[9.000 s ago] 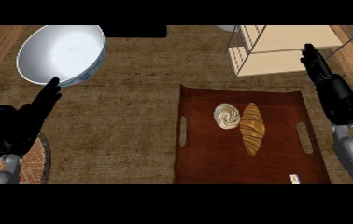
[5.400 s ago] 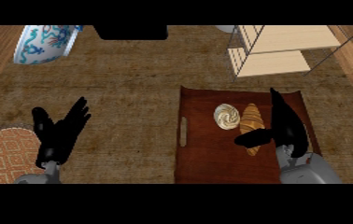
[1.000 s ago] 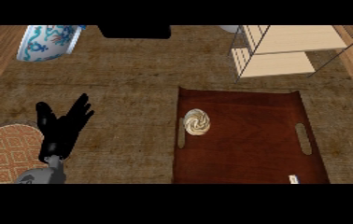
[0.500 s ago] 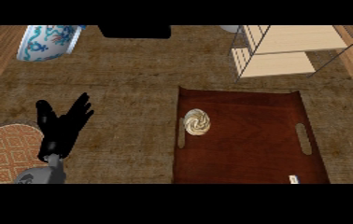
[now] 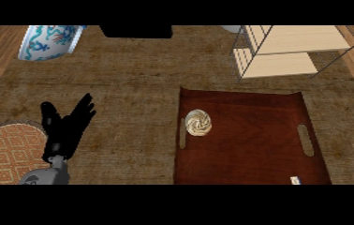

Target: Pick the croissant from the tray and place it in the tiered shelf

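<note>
The brown surface (image 5: 131,83) lies bare between the tray (image 5: 256,144), lower right, and the tiered shelf (image 5: 290,50), upper right. The tray holds only a swirled roll (image 5: 198,123); the croissant shows nowhere. The left hand (image 5: 66,128) rests lower left, fingers spread.

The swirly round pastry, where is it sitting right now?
In the head view the swirly round pastry lies on the dark wooden tray, close to its left edge and left handle slot, below the tiered shelf.
</note>
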